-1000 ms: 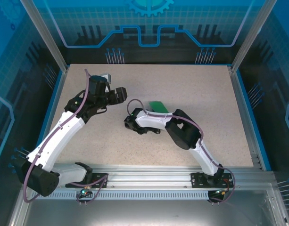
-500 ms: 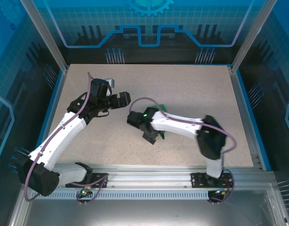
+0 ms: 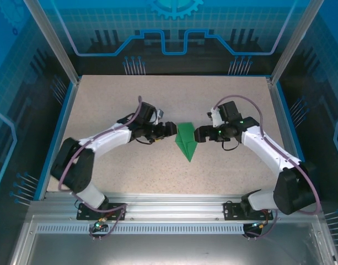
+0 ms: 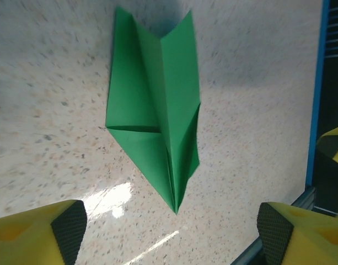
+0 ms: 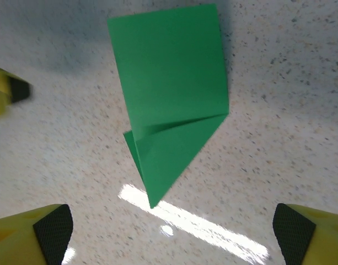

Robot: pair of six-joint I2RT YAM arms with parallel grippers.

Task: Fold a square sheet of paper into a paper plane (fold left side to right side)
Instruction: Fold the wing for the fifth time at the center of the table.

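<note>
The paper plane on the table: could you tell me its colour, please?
The paper plane is plain bright green, seen best in the left wrist view.

Bright overhead light throws white glare streaks across the speckled beige tabletop (image 5: 202, 223) under my wrist cameras. The creased bright-green paper dart (image 4: 157, 110) casts a soft grey shadow, and my left wrist view smears along its left side.

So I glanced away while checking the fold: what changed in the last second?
The right arm, which lay across the paper plane, swung off to the right; the right gripper now faces the plane from that side, open. The left gripper came in from the far left to the plane's other side, open. Neither holds anything. The plane lies about where it was.
</note>
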